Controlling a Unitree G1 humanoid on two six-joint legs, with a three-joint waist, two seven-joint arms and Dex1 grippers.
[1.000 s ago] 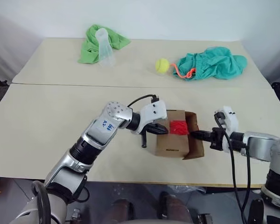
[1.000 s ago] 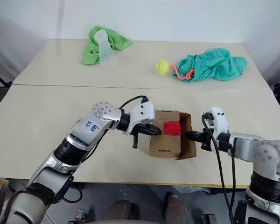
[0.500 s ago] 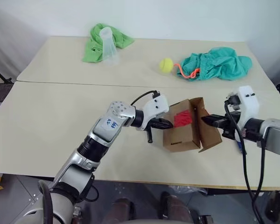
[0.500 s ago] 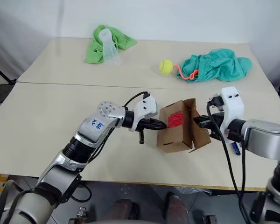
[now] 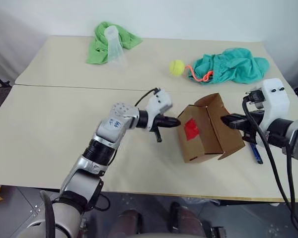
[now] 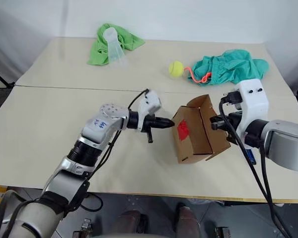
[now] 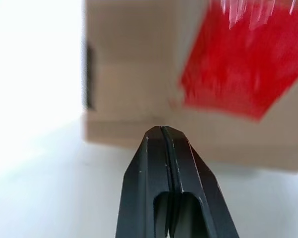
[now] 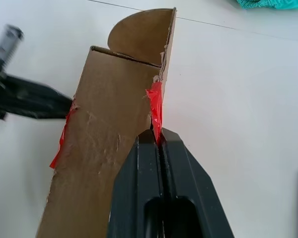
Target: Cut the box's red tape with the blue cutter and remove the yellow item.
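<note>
The brown box (image 5: pixel 204 133) hangs tilted on its side, open end turned away from me, its lower corner close to the table. My right gripper (image 5: pixel 229 120) is shut on one of its flaps (image 8: pixel 114 124), at a torn strip of the red tape (image 8: pixel 155 106). A red tape patch (image 5: pixel 190 130) shows on the face turned toward my left gripper (image 5: pixel 177 121), which is shut and empty, its tip right at that face. The blue cutter (image 5: pixel 257 154) lies on the table under my right arm. The yellow item is hidden.
On the far table lie a tennis ball (image 5: pixel 177 67), a teal cloth (image 5: pixel 231 63) with an orange-pink cord (image 5: pixel 198 77), and a green cloth (image 5: pixel 105 42) with a clear cup (image 5: pixel 112 45). A seam (image 5: pixel 64 87) runs between the two tables.
My right gripper has risen with the flap, tipping the box from flat up onto its side. My left gripper shifted a little and stayed at the box's face.
</note>
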